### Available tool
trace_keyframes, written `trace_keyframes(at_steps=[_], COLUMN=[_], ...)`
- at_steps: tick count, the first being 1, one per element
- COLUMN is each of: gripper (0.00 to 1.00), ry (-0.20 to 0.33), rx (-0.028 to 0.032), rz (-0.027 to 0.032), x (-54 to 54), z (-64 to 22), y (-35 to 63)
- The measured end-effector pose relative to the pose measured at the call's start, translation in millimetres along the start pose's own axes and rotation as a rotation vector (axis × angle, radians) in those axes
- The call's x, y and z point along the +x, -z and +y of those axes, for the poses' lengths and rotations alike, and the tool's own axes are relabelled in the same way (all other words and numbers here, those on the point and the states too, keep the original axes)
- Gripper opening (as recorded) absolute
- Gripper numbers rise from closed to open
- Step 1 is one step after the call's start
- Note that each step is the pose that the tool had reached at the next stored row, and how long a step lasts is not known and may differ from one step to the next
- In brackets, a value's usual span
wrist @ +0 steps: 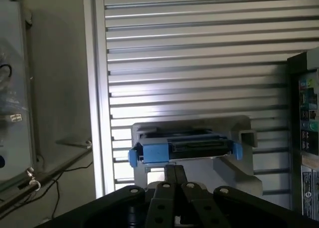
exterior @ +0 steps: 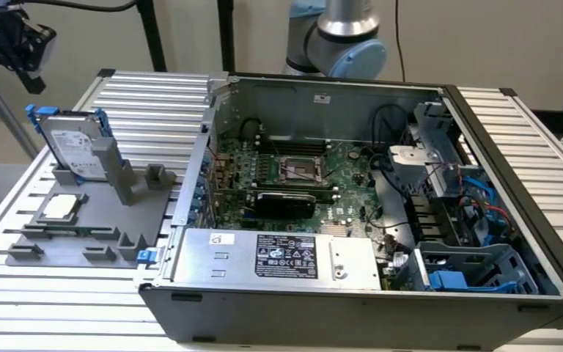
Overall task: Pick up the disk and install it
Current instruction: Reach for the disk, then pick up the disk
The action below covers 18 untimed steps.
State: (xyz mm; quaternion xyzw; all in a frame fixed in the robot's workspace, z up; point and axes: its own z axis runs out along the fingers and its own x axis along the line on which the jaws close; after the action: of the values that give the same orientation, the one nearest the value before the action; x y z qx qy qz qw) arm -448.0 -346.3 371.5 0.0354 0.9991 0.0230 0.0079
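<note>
Starting with the biggest thing, your slatted table carries the computer case, which lies on its side with the cover off. I judge that is so the boards and the blue drive bay, at about five o'clock inside it, can be reached from above. At nine o'clock from the case sits the grey holder. Its slots are shaped to keep each part in a known pose. The disk has not been picked up. It stands on edge in the holder's rear slot, at about ten o'clock in the exterior view, clipped in its blue frame. I take it that it stands upright so the top edge is free for a grip across its thickness. Its long axis runs close to vertical. The white-labelled face is turned toward roughly six o'clock. In the wrist view the upper end, with what looks like a dark connector strip between blue corners, points up at the camera. A small square chip lies flat on the holder at six o'clock from the disk. The claw hangs above, at eleven o'clock from the disk and well apart from it. Its fingers are pressed together on nothing.
</note>
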Motion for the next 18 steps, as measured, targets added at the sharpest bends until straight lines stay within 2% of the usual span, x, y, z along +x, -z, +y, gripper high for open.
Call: trace_keyframes(at_steps=[3,6,18], gripper=[0.0,0.0,0.0], ry=[0.0,0.005,0.006], rx=[0.0,0.0001,0.0001], rz=[-0.0001,0.0006,0.0009], x=[8.3,9.1,9.2], z=[6.5,11.6,11.8], y=[-1.5,-3.1,-3.1])
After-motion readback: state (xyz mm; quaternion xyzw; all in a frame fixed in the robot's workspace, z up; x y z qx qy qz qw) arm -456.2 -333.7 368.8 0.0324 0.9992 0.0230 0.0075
